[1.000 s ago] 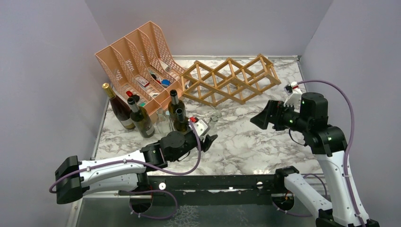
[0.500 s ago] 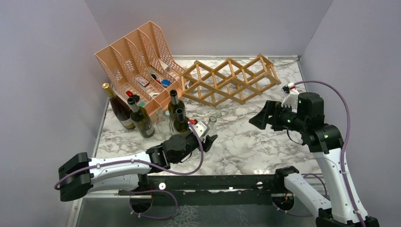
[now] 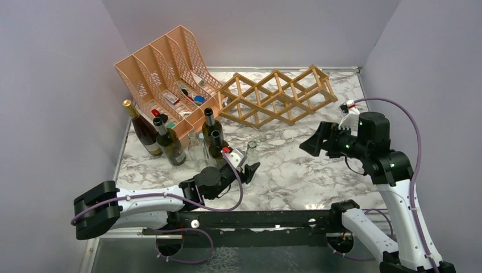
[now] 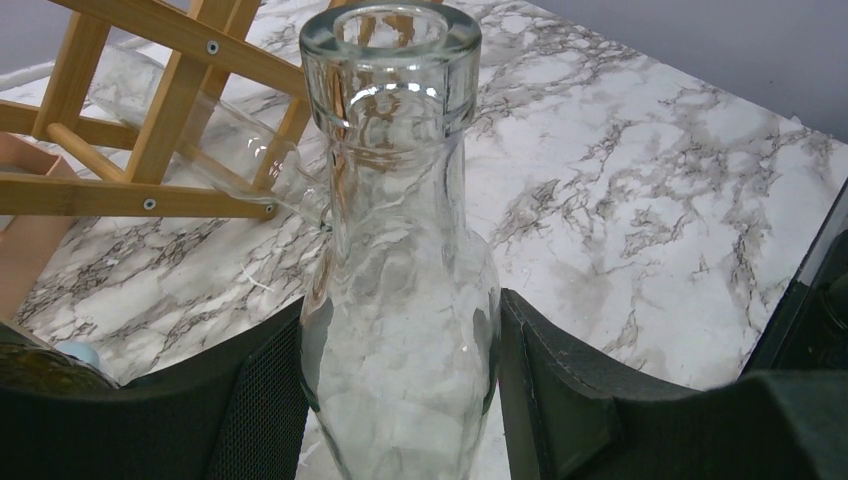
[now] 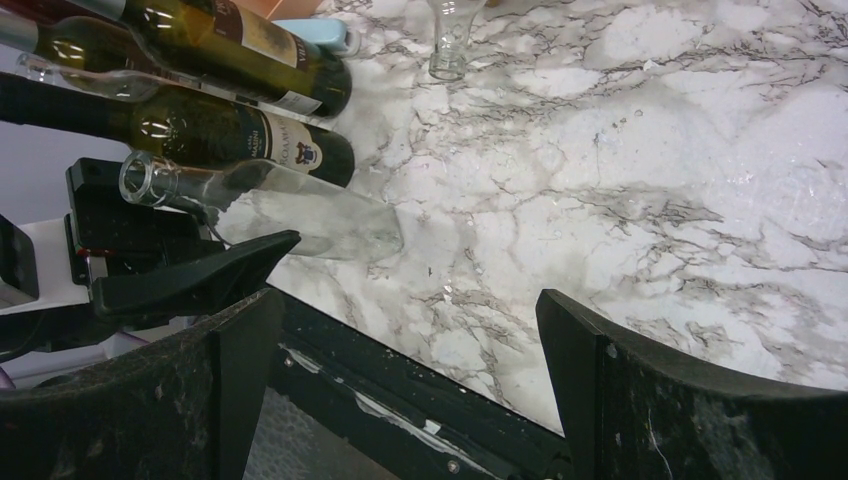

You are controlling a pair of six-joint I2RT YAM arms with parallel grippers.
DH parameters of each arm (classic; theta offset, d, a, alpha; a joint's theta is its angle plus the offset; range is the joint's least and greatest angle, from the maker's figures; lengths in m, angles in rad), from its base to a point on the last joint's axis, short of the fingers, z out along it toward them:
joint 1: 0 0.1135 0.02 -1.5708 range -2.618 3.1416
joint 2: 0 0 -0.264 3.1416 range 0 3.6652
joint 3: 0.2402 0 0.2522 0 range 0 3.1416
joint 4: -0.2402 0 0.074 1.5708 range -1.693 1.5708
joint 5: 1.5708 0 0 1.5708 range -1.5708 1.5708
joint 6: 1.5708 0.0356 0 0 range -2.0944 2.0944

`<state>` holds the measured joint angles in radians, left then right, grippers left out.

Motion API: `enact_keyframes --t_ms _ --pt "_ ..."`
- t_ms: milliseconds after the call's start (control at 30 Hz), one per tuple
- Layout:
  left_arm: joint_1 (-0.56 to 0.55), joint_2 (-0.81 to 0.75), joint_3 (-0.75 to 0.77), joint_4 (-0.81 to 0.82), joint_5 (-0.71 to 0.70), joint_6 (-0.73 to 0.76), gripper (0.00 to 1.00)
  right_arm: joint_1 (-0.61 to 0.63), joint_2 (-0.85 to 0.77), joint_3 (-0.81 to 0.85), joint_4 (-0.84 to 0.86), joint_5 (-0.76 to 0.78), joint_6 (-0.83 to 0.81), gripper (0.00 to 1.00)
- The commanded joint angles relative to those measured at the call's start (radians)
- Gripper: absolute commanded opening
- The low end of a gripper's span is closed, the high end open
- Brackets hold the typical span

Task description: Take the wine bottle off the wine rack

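While the left gripper (image 4: 400, 390) was closed on the clear glass wine bottle (image 4: 400, 300), its black pads pressed against either side of the bottle's shoulder, the bottle stood upright on the marble table (image 3: 318, 165), its long axis vertical and its open mouth pointing up. In the overhead view the bottle (image 3: 250, 153) sat directly between the fingers of the left arm, near the front of the table and well apart from the wine rack (image 3: 277, 95), which lay farther back toward the rear wall. So the bottle appeared already off the rack, and what remained looked like a matter of letting go and drawing back without tipping it. The right gripper (image 3: 319, 139) hung over the right side of the table with its jaws spread wide and nothing between them, much farther from the bottle than the left. A second clear bottle seemed to lie in the rack's near-left openings, though the glass was hard to read. The pink mesh file organiser (image 3: 165, 79) at the back left held small items in its compartments, too small to name. A cluster of dark bottles (image 3: 165, 139) stood upright just in front of it.
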<state>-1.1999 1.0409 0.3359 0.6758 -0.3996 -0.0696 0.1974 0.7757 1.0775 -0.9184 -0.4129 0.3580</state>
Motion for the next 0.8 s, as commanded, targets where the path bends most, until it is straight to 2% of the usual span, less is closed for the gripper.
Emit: enact_keyframes --t_ms 0,467,767 --pt "-0.003 -0.004 -0.023 0.163 -0.035 -0.012 0.25 0.002 -0.016 -0.013 0.015 -0.008 -0.007 1.0" --pt "-0.004 -0.037 -0.094 0.16 -0.018 -0.042 0.36 0.002 -0.014 -0.031 0.022 -0.007 -0.01 1.0" --pt "-0.004 -0.052 -0.074 0.092 0.081 0.054 0.61 0.002 -0.012 -0.028 0.024 -0.01 -0.011 1.0"
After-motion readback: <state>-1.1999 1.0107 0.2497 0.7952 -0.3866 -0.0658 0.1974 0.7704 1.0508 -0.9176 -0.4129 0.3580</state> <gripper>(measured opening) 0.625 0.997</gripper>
